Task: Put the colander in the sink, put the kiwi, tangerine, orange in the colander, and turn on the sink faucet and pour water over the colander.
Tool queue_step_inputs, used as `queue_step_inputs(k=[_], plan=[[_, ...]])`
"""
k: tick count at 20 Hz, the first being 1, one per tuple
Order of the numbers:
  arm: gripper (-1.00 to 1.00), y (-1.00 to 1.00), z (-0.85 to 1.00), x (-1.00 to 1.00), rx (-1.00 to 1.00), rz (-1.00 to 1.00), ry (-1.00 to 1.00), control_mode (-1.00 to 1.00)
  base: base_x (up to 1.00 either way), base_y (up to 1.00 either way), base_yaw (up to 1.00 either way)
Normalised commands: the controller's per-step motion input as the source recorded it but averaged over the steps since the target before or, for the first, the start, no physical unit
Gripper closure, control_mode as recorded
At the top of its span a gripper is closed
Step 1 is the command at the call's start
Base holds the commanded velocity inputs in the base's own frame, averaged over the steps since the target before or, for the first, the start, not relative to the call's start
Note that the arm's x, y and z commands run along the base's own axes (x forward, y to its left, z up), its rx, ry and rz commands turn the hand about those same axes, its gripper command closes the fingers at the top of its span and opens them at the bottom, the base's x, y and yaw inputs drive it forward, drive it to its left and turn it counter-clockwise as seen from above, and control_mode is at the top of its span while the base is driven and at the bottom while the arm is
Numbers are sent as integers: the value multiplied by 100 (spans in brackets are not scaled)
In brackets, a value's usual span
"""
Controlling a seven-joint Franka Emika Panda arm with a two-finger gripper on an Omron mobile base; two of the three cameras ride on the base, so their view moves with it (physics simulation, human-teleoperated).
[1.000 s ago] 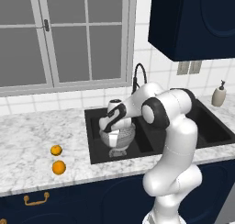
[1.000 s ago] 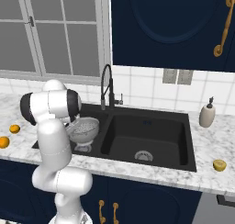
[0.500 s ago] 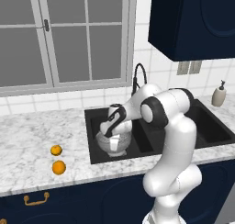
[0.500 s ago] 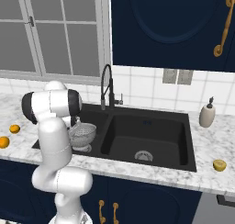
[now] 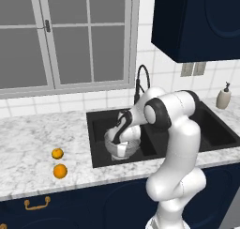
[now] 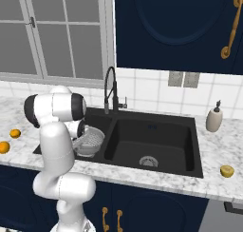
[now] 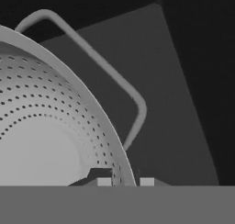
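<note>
The grey perforated colander (image 5: 123,147) (image 6: 91,141) hangs low in the left basin of the black sink (image 5: 96,129) (image 6: 156,131). My gripper (image 5: 118,141) (image 7: 125,182) is shut on its rim (image 7: 94,109), one fingertip inside the bowl and one outside, beside a loop handle (image 7: 108,70). The black gooseneck faucet (image 5: 140,79) (image 6: 110,86) stands behind the basins with no water running. A tangerine (image 5: 57,153) (image 6: 15,133) and an orange (image 5: 60,171) (image 6: 4,147) lie on the marble counter left of the sink. The yellow-brown kiwi (image 6: 227,171) lies on the counter right of the sink.
A beige soap dispenser (image 5: 224,96) (image 6: 214,118) stands at the sink's back right corner. The right basin has a round silver drain (image 6: 148,161). A window is behind the counter, and dark blue cabinets hang above on the right.
The colander, held by its rim, has sunk a little lower into the left basin. The fruits have not moved.
</note>
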Motion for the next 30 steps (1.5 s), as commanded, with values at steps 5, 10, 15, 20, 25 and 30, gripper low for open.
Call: queue_step_inputs(k=[5,10,15,20,25,30], plan=[[100,-2,0,0,0,-16,0,-100,0,0,0],[-100,-1,0,0,-1,-4,0,-100,0,0,0],[-100,0,0,0,0,0,0,-100,0,0,0],[-100,0,44,0,0,1,0,-100,0,0,0],[-100,-1,99,-11,0,10,0,-100,0,0,0],[-100,0,81,-33,0,25,0,-100,0,0,0]])
